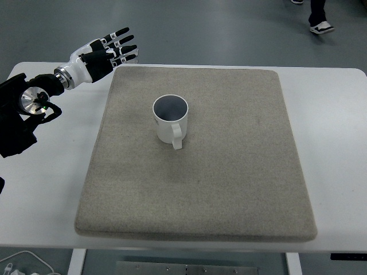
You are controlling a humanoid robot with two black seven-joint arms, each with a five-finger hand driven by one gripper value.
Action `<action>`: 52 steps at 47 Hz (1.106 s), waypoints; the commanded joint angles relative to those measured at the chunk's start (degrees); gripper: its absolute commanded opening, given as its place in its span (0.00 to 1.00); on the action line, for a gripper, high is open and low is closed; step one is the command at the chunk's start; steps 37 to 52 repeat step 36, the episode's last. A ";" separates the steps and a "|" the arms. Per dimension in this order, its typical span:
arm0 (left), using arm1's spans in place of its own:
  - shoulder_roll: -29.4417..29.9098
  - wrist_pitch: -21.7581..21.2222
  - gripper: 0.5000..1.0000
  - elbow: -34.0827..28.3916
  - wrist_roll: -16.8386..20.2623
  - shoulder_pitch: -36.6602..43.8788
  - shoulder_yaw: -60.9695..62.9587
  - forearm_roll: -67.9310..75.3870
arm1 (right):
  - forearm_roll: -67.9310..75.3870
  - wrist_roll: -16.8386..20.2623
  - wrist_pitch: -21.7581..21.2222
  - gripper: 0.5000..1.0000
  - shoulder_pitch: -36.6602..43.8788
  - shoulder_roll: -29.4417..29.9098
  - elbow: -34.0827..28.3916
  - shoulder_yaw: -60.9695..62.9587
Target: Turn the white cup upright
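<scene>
White cup (170,119) already stands upright, mouth up, near the middle of the grey mat (241,172), handle toward the near side. Left hand (106,54) hovers at the mat's far-left corner, fingers extended, holding nothing. I judge the flip done; I keep that hand clear so nothing tips it.
</scene>
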State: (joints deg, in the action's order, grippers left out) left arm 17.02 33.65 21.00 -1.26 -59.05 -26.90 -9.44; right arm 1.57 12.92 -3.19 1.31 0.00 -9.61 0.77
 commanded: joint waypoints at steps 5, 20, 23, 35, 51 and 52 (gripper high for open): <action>-0.06 -1.66 0.99 0.00 -3.92 0.60 -2.36 -2.52 | 0.02 0.00 -1.20 0.86 -0.17 0.00 -0.15 0.02; -0.06 -1.57 0.99 0.18 -4.98 0.78 -3.07 -6.64 | 0.02 0.00 -2.00 0.86 -0.43 0.00 -0.06 -0.07; -0.06 -1.57 0.99 0.18 -5.85 0.87 -3.07 -7.79 | 0.02 0.00 -2.00 0.86 -0.43 0.00 -0.06 -0.07; 0.03 -1.66 0.99 0.18 -6.30 0.95 -3.33 -8.67 | 0.02 0.00 -2.35 0.86 -0.43 0.00 -0.15 -0.07; 0.03 -1.57 0.99 0.18 -6.30 1.04 -3.33 -8.75 | 0.02 0.00 -2.61 0.86 -0.43 0.00 -0.15 -0.07; 0.03 -1.57 0.99 0.18 -6.30 1.04 -3.33 -8.75 | 0.02 0.00 -2.61 0.86 -0.43 0.00 -0.15 -0.07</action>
